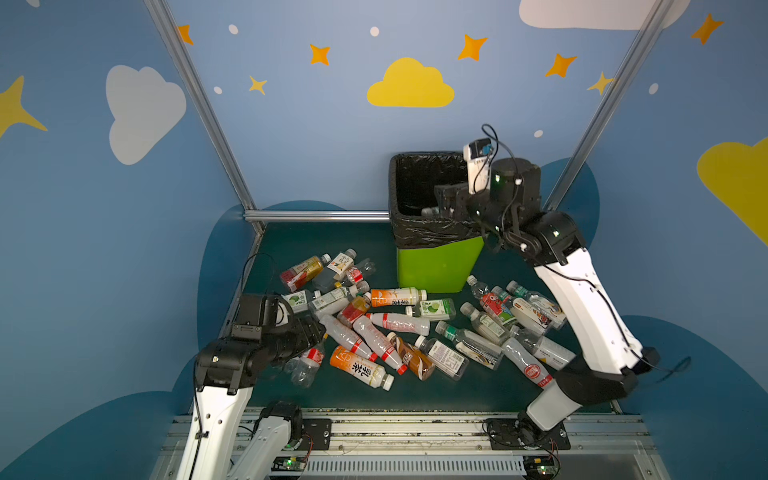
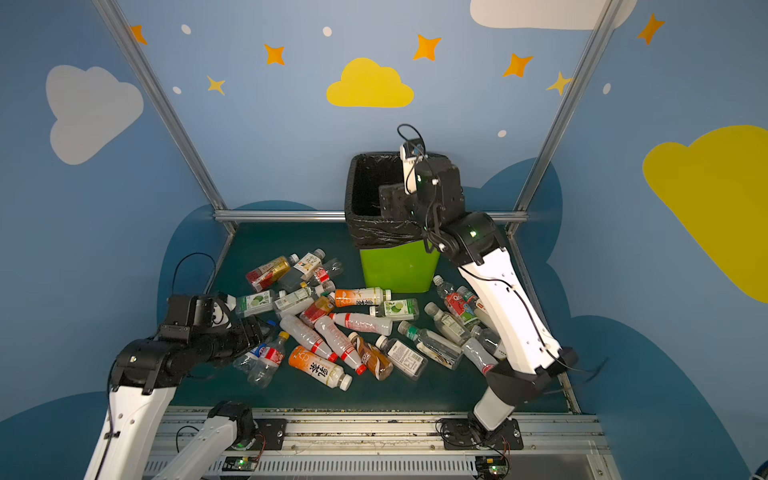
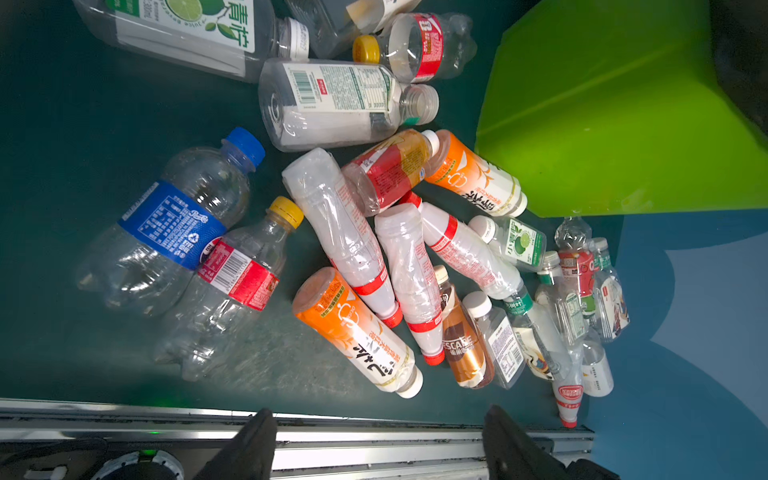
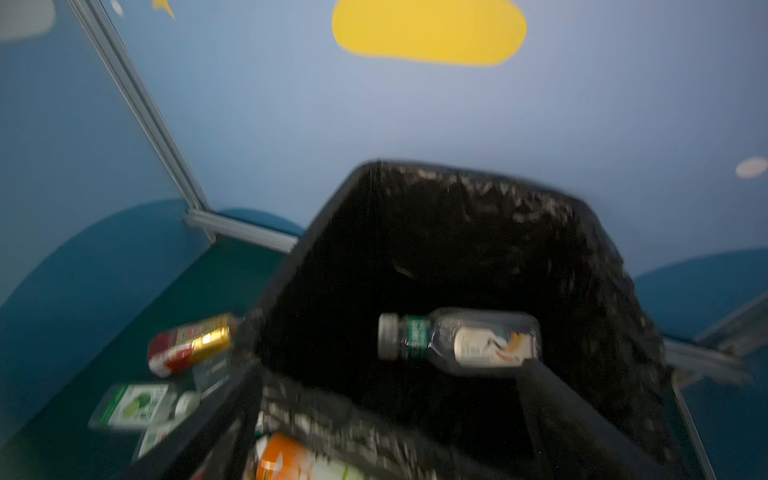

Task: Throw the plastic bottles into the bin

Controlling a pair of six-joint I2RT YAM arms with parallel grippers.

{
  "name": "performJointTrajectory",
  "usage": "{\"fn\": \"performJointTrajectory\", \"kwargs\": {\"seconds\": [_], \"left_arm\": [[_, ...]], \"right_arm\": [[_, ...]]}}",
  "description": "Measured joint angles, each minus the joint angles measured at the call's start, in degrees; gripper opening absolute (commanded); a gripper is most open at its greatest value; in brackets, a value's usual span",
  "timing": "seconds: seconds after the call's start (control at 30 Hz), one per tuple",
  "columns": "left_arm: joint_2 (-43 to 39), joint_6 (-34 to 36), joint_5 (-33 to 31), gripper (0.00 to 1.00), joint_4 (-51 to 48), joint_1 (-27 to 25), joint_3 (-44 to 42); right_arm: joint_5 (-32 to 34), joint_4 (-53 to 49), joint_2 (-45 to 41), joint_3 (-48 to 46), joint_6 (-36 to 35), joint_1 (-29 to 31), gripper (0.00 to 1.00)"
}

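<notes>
Right gripper (image 1: 444,199) is up over the mouth of the bin (image 1: 436,266), fingers spread wide and nothing pinched between them. Its wrist view is pretty blurry, but you can make out a grey-capped clear bottle with a green band (image 4: 457,340) lying sideways inside the opening of the black bag (image 4: 457,208), right by one finger. Can't tell if it's touching. The bin stands upright toward the far edge of the counter (image 1: 457,395), a bit right of the middle, with the bag folded over its rim.

Left gripper (image 3: 378,411) is moving well above the bottles near the left edge of the counter, also open, with nothing between its fingers. Close by are a blue-label bottle (image 3: 174,224) and a red-label bottle (image 3: 241,270) with a yellow cap, lying side by side and touching. The other plastic bottles (image 1: 376,338) lie in a jumble across the middle of the counter, from left edge to right, a few near the bin's base.
</notes>
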Motion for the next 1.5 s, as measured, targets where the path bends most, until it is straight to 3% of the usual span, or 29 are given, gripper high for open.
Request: {"fn": "performJointTrajectory", "kwargs": {"seconds": [0.1, 0.23, 0.4, 0.5, 0.63, 0.9, 1.1, 1.5], "left_arm": [[-2.3, -0.5, 0.4, 0.65, -1.9, -1.0, -2.8], [-2.7, -1.5, 1.2, 0.66, -2.5, -2.7, -7.4], [-1.2, -3.5, 0.2, 0.67, -2.1, -4.9, -8.3], [1.1, -4.6, -1.6, 0.65, -2.1, -6.8, -8.3], [5.0, -5.5, -6.7, 0.65, -2.6, -8.8, -8.0], [14.0, -4.8, -14.9, 0.65, -1.3, -9.0, -7.3], [21.0, -4.4, -15.7, 0.69, 1.5, -9.0, -7.4], [25.4, -6.1, -17.8, 0.77, 2.7, -8.3, -9.4]], "right_arm": [[-0.8, -1.4, -12.7, -11.5, 2.4, 0.0, 0.93], [-3.0, -3.9, -29.0, -23.1, 5.5, 0.0, 0.92], [-10.6, -10.9, -39.6, -35.4, 10.2, 1.0, 0.8], [-15.6, -14.9, -39.4, -44.1, 14.1, 4.0, 0.75], [-16.8, -17.1, -36.1, -52.5, 19.3, 11.8, 0.73], [-15.5, -14.5, -30.1, -54.6, 25.3, 22.6, 0.72], [-14.6, -12.6, -25.4, -52.9, 25.4, 26.1, 0.73], [-14.5, -11.0, -26.4, -53.3, 25.9, 28.3, 0.73]]}}
